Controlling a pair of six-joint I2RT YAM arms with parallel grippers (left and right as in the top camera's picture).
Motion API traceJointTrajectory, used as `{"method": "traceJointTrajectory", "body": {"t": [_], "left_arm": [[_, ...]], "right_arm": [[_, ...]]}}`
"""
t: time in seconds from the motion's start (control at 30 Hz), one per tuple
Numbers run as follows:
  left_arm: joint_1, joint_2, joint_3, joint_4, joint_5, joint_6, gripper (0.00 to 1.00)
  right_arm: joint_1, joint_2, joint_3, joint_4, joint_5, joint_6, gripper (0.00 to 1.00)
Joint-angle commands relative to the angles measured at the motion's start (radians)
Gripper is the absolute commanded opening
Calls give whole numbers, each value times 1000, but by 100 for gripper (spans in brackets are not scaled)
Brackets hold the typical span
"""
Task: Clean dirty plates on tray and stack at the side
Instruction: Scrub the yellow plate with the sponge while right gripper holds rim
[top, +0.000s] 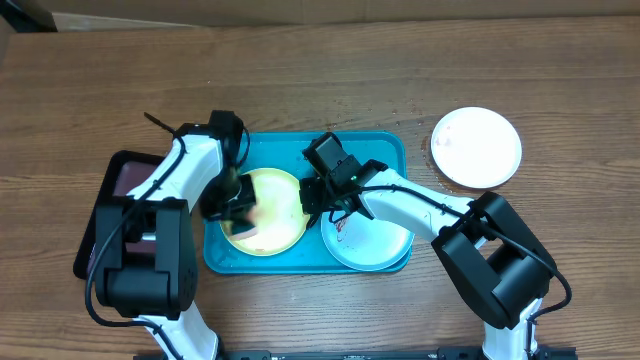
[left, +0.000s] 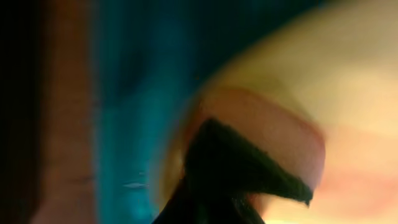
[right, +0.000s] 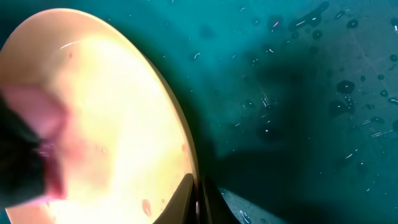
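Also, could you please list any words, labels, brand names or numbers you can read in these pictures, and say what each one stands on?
None: no text can be read in any view.
The tray, the yellow-green plate, the teal-rimmed plate and the white plate show no print from overhead.
Both wrist views are close and blurred, showing only plain coloured surfaces.

Bare table (top: 300, 70) behind crowded tray (top: 392, 150)

Tray (top: 385, 150) holds yellow-green plate (top: 278, 198), teal-rimmed plate (top: 380, 245); white plate (top: 477, 148) outside.
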Motion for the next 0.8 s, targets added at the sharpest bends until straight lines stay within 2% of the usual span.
{"method": "traceJointTrajectory", "body": {"t": [0.0,0.27,0.37,0.53,0.67,0.77], "left_arm": [[7,7,-18,-43,-397,-248,4],[7,-19,148,-259,-483,-417,4],[7,-75,247,-329,-476,-420,4],[32,-245,358,-342,-410,-419,4],[127,-395,371,-314,-317,-399,4],[224,-449,369,-322,-248,-350,4]], "right_arm": [[-5,10,4,-6,34,-21,4],[-5,-3,7,-6,-26,-64,4],[-4,-33,7,-6,-48,-103,4],[-4,-104,8,2,-18,-117,4],[-3,-157,23,-15,-5,-217,4],[5,-178,61,-73,99,-261,4]]}}
